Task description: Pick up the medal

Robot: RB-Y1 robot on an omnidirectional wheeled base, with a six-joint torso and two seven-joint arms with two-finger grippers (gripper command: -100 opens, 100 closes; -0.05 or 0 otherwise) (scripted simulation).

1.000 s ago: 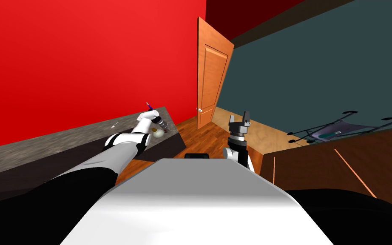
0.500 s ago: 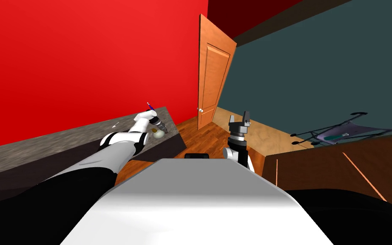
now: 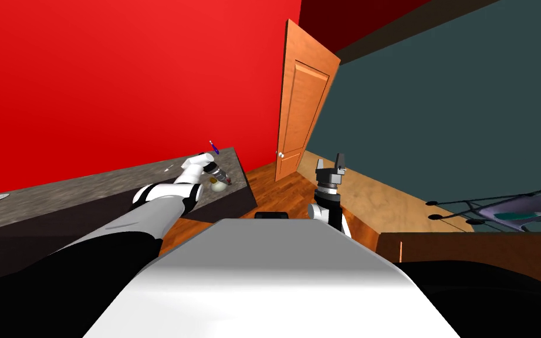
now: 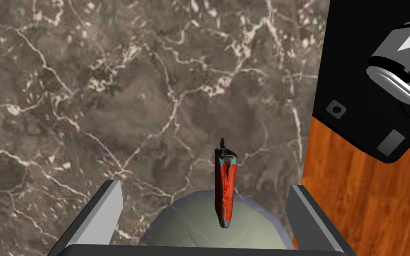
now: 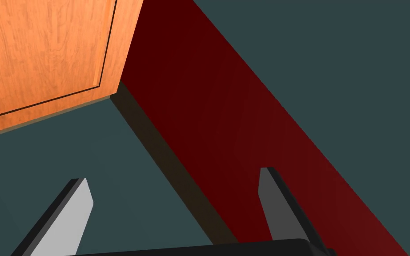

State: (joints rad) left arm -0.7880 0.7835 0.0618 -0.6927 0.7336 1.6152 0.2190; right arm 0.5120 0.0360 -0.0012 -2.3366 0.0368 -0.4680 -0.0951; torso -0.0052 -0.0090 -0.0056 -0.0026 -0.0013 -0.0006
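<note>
View turned | left pincer (image 4: pixel 205 189) released over medal (image 4: pixel 225 195) — arm outstretched | right pincer (image 5: pixel 174 174) released

The medal (image 4: pixel 177 224) is a pale grey-green disc lying flat on the dark marbled bench (image 4: pixel 88 89), near the bench's end edge. Its red, teal-edged ribbon (image 4: pixel 225 189) seems to stand upright over the disc.

Medal (image 4: pixel 225 195) pale round part cut off behind left pincer (image 4: pixel 205 186) body.
</note>
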